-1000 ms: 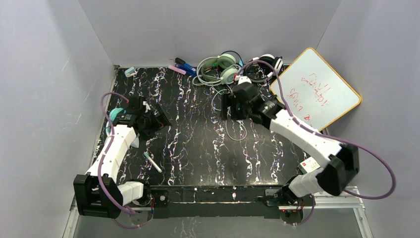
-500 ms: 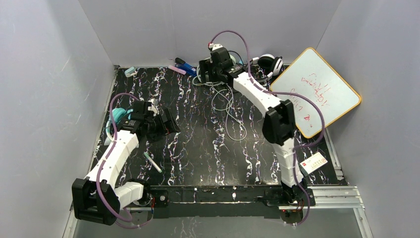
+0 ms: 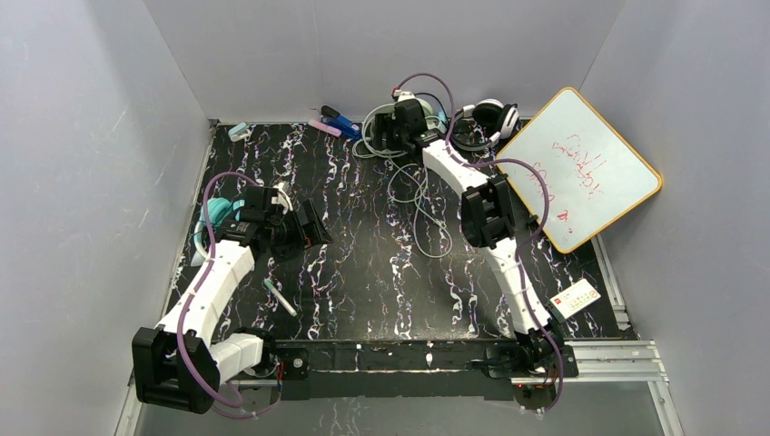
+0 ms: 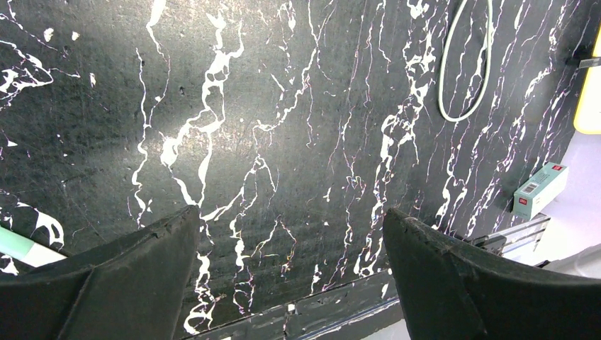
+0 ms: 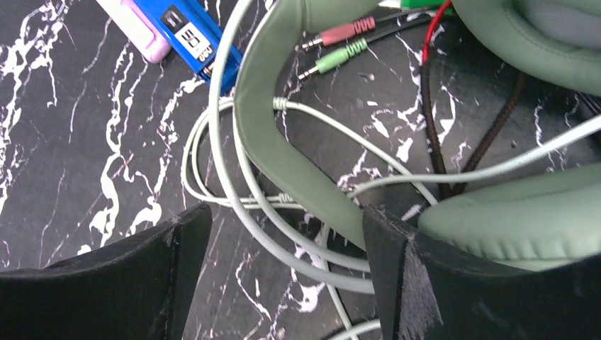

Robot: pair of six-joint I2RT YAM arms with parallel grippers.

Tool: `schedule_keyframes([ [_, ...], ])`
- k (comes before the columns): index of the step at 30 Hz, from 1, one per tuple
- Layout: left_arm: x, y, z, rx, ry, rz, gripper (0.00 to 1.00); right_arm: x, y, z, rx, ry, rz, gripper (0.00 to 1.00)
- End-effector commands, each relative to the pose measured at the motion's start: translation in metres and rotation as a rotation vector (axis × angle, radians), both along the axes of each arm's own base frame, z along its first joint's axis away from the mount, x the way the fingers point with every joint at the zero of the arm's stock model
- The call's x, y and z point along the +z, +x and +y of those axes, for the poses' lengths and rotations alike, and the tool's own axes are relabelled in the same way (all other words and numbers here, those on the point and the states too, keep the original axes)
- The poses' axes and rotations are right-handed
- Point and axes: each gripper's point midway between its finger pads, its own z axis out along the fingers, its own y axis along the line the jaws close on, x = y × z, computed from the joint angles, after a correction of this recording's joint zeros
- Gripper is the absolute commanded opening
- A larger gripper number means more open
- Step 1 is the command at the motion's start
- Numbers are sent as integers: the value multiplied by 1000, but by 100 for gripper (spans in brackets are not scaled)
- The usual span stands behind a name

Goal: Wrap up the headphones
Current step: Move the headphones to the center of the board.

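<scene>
**Mint-green under wide jaws — headsets lying loose**

Reaching with the right gripper (image 5: 283,219) to the far edge of the table (image 3: 363,263), over the mint headset (image 5: 262,127). Holding the jaws wide, straddling the band and a few loops of the pale cable (image 5: 212,106), gripping nothing. Showing, in the wrist view, green and pink plugs (image 5: 340,57) lying inside the band's curve, with a blue stapler (image 5: 188,39) and a pink marker (image 5: 138,25) just outside it. Trailing more loops of the cable toward the table's middle, unwrapped. Lying just right of the mint headset, the black-and-white headset (image 3: 490,116), beside a whiteboard (image 3: 581,168) at the right wall. Hovering with the left gripper (image 4: 290,216) above bare marble on the left — jaws wide too, holding nothing. Sitting behind that arm at the left edge, partly hidden, the teal headset (image 3: 216,211). Lying near the same arm, a pen (image 3: 280,298).
</scene>
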Motion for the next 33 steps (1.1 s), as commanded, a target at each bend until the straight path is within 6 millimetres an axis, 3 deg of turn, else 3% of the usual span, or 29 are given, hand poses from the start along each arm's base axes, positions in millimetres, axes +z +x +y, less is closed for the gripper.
schedule_keyframes([
  [1, 8, -2, -4, -28, -15, -19, 98, 23, 15, 29, 2, 89, -129, 85],
  [4, 8, 1, -4, -26, -8, -21, 98, -8, 5, 39, 26, 74, -64, 84],
  [8, 8, 3, -3, -26, -1, -18, 97, -38, -24, 51, 62, 37, 36, 80],
  [10, 8, 4, -3, -28, 3, -20, 97, -44, -43, 53, 87, 13, 71, 72],
  [16, 10, 3, -1, -33, 14, -18, 97, -56, -80, 34, 99, -156, 177, 67],
  [19, 12, 2, 0, -35, 20, -23, 97, -57, -97, 23, 104, -302, 179, 60],
  [22, 15, 2, 0, -34, 20, -33, 97, -56, -110, 19, 113, -439, 148, 35],
  [25, 19, 2, 0, -37, 18, -36, 97, -54, -130, 20, 184, -538, 131, 27],
  [29, 23, 0, 1, -33, 21, -43, 97, -41, -180, 33, 336, -516, 185, 24],
  [33, 23, -1, 3, -20, 23, -44, 96, -7, -241, 45, 491, -416, 199, 21],
])
